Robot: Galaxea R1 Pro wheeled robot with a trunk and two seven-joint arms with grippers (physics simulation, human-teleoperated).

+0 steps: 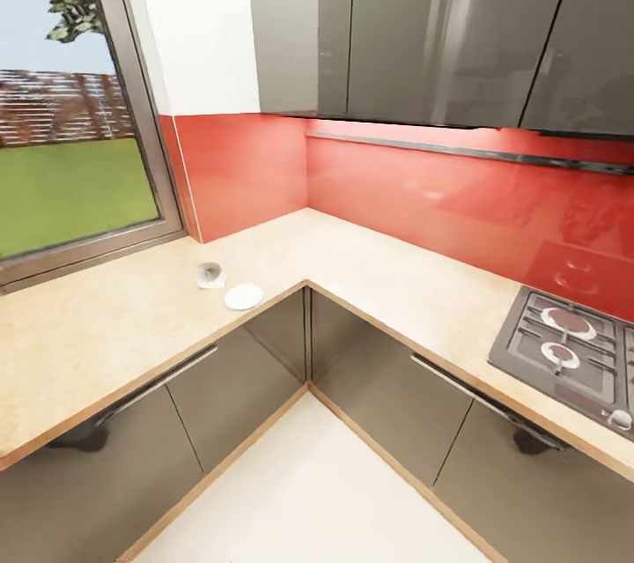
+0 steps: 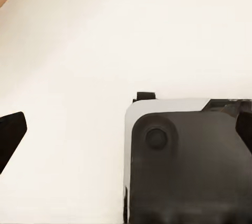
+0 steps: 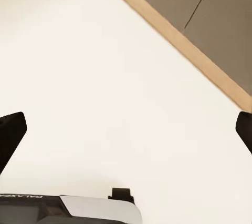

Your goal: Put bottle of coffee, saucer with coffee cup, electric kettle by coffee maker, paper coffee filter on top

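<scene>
The light speckled kitchen countertop [image 1: 370, 268] runs in an L around a corner in the head view. On its left run, near the inner corner, lies a small flat white saucer [image 1: 244, 296]. Just beyond the saucer sits the small white coffee cup [image 1: 210, 275], apart from it and seemingly tipped. My left gripper [image 2: 126, 132] is open over pale floor, its dark fingertips [image 2: 11, 134] spread wide. My right gripper [image 3: 126, 132] is also open, with nothing between its fingertips [image 3: 10, 134]. The coffee maker, bottle of coffee, paper coffee filter, electric kettle and kitchen shelf are out of view.
A black hob [image 1: 572, 351] is set into the counter at the right. Grey cabinet fronts [image 1: 220, 387] stand below, glossy grey wall cabinets [image 1: 423, 25] above a red backsplash [image 1: 440, 193]. A window [image 1: 70, 131] is at the left. Pale floor [image 1: 308, 492] lies in front.
</scene>
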